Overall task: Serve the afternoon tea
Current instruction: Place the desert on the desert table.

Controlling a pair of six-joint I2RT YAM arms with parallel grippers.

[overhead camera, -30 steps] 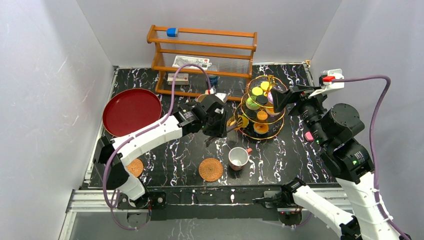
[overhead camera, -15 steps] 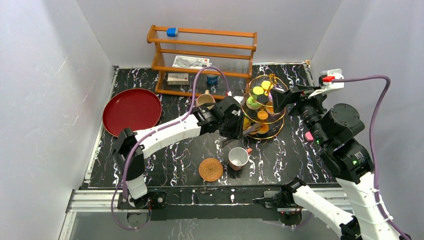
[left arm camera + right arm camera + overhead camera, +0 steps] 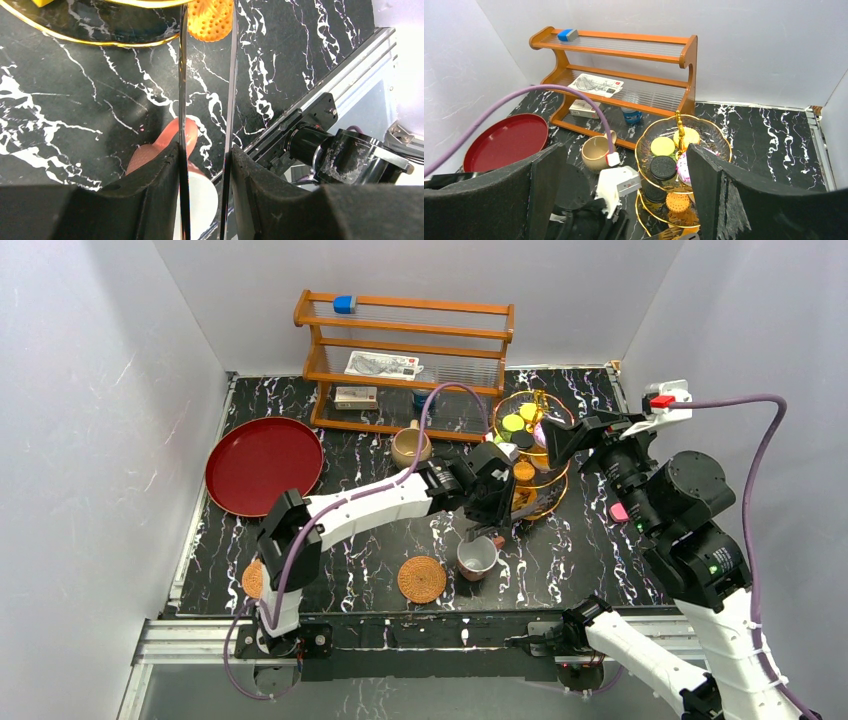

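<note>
My left gripper (image 3: 497,496) is shut on metal tongs (image 3: 181,100), whose two blades run forward from my fingers. An orange biscuit (image 3: 210,18) sits between the tong tips at the gold rim of the tiered glass stand (image 3: 548,508). The stand carries several toy pastries (image 3: 663,167). The white red-handled cup (image 3: 476,556) stands right under my left gripper and shows in the left wrist view (image 3: 167,142). The tan mug (image 3: 410,445) stands left of the stand. One woven coaster (image 3: 422,579) lies left of the cup; another (image 3: 251,579) is half hidden by the left arm. My right gripper (image 3: 570,441) is open and empty above the stand.
A round red tray (image 3: 262,463) lies at the far left. The wooden rack (image 3: 405,345) with its boxes and can stands along the back wall. The left arm's purple cable (image 3: 440,400) arches over the mug. The table's metal front rail (image 3: 320,90) is near the cup.
My left arm has swung right with the tongs, from left of the stand to its lower tier, above the cup. The mug has come into view. The right arm has barely moved.
</note>
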